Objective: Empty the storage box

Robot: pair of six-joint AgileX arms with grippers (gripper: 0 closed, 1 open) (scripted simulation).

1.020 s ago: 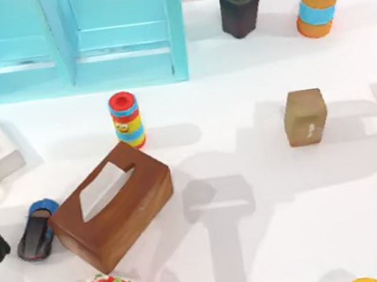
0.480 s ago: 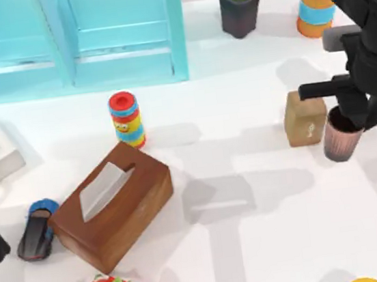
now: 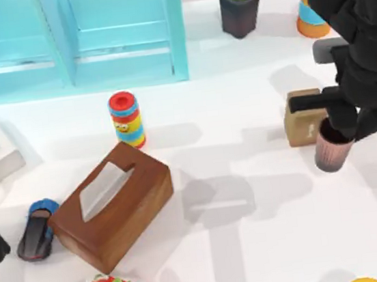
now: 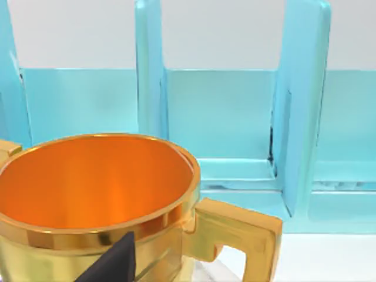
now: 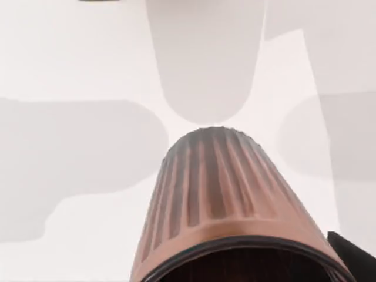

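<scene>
table (image 3: 269,241): white, soft shadows | wall (image 4: 223,29): pale, perhaps light grey

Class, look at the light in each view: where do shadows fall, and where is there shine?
Top view: soft grey shadows lie on the table right of the tissue box. Left wrist view: the gold cup gleams along its rim. Right wrist view: the ribbed cup hangs above pale shadow patches.

Right gripper (image 3: 342,129) holds ribbed cup (image 3: 329,151)
</scene>
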